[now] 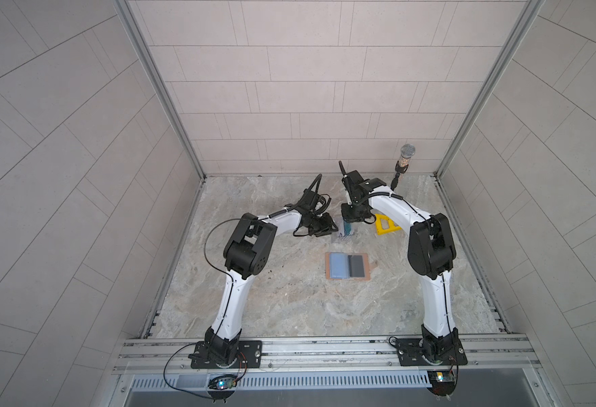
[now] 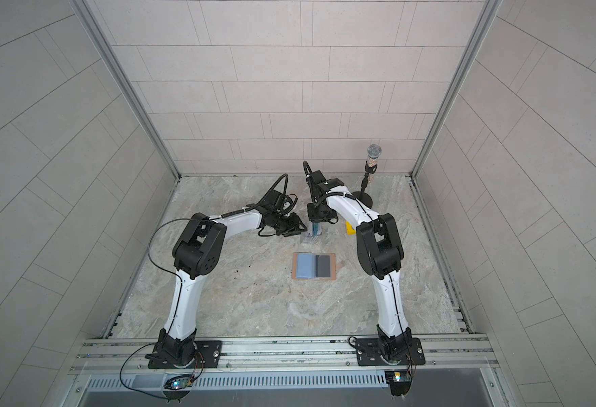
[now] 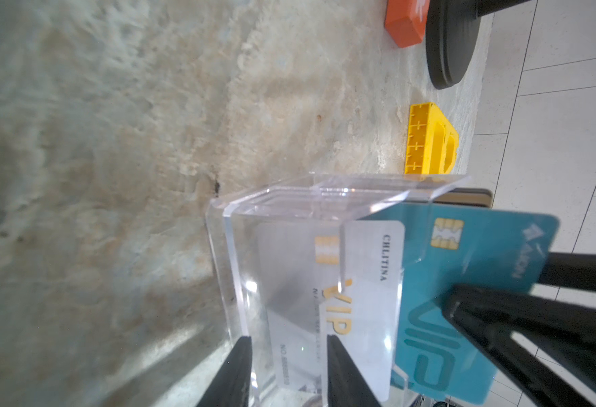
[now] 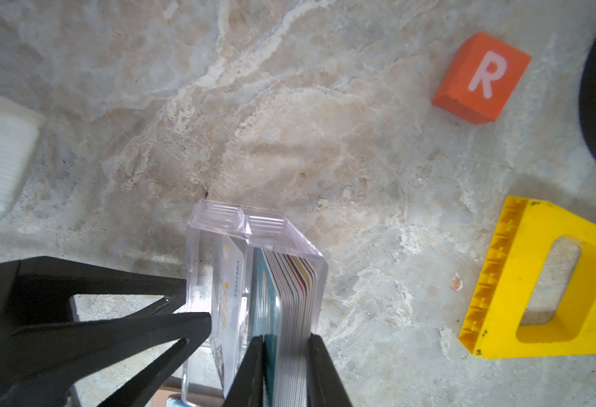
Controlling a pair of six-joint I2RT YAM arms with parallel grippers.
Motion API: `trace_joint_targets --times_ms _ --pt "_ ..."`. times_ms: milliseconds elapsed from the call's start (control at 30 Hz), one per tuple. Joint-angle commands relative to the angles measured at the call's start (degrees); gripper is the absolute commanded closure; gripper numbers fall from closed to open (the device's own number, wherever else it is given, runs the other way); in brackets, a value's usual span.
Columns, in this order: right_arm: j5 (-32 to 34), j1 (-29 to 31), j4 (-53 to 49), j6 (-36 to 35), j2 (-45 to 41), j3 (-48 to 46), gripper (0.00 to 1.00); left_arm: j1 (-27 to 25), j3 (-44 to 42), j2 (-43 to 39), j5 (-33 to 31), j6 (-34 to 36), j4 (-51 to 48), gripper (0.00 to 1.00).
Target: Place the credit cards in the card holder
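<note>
**Cards in the clear stand, both pairs of fingers at it, wallet open close by**

The credit cards (image 4: 293, 310), thin plastic rectangles packed on edge, stand in the rear pocket of a clear acrylic stand (image 4: 215, 213). The front one of the pack, a teal card marked VIP (image 3: 465, 267), sits tilted, with one corner higher than the rest. A whitish card with gold VIP lettering (image 3: 374, 253) stands alone in the front pocket.

The right fingers (image 4: 324, 377) come down over the pack at a narrow gap. One lies against the teal card's face and the other is at the far side of the pack; whether they press on it I cannot tell. The left fingers (image 3: 234, 377) sit at a middling gap, both touching the front end of the stand and gripping it.

In both top views the stand is a little right of the middle of the frame. Just below it, apart from it, lies a tan leather-like folding wallet. It is spread open and flat on the marbled grey-beige worktop (image 1: 289, 306), its left half blue and its right half dark grey.

Right of the stand lies a yellow plastic triangle with a slot (image 1: 384, 229). Near it is an orange block with a white R (image 4: 481, 79). A microphone on a black round-based stand (image 1: 408, 152) rises at the upper right of the worktop.
</note>
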Motion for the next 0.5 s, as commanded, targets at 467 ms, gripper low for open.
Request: trace_joint_targets --times_ms 467 --pt "7.37 0.01 -5.82 -1.39 -1.87 1.98 0.72 0.32 -1.2 -0.38 -0.86 0.11 -2.14 0.61"
